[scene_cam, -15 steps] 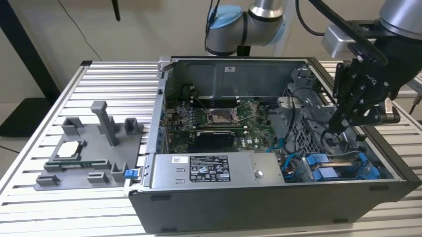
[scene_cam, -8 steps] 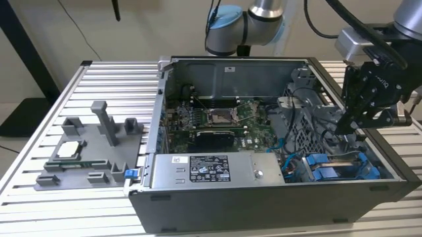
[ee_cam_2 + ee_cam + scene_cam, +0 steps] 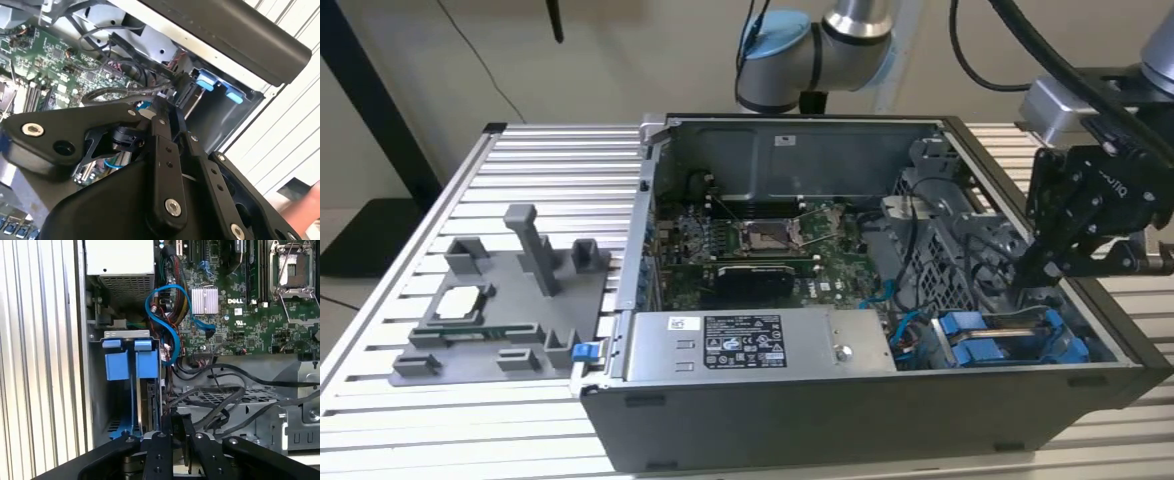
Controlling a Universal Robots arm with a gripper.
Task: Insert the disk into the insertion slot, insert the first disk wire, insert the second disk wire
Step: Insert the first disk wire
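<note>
Near corner of the case, at the exterior view's right: the disk [image 3: 148,364] stands on edge in the slot [image 3: 125,334], long axis running down into the cage. The gripper [image 3: 173,416] hangs just beyond it, fingers drawn together; whether they pinch a wire, cannot tell. Loose black wires [image 3: 225,400] crowd the far side, and the case wall [image 3: 1107,345] is close at the right.

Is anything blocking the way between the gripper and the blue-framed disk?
Nothing visible does. In the first wrist view the gripper sits right beside the disk, and the black cables lie on the gripper's other side.
</note>
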